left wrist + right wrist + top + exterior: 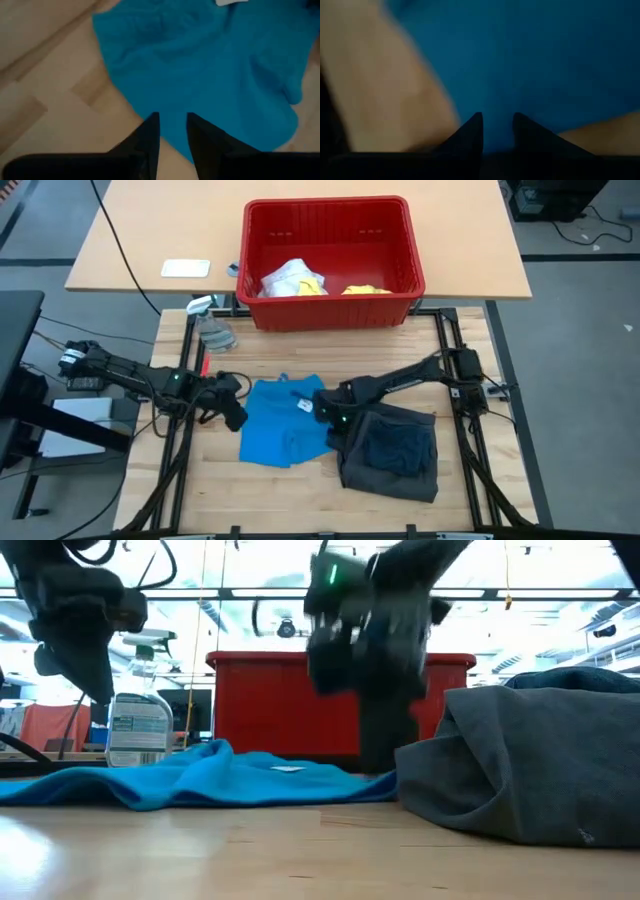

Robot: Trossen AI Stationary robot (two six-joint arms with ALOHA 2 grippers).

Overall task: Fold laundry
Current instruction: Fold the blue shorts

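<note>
1. The bright blue garment [285, 423] lies spread on the table [300, 490], between the two arms, touching the dark grey shorts [395, 450]
2. The left gripper [172, 125] sits at its left edge, fingers a narrow gap apart over the hem
3. The right gripper [497, 125] is at its right edge, also slightly parted; whether either has cloth pinched, I cannot tell
4. Cloth looks light, soft and floppy; best pinched at corners or hems so that it hangs flat

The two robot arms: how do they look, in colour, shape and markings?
Both arms are dark, slim and jointed. The left arm carries black cables. The right arm shows a small green light near its wrist. Each gripper, left gripper and right gripper, has two black tapered fingers.
</note>
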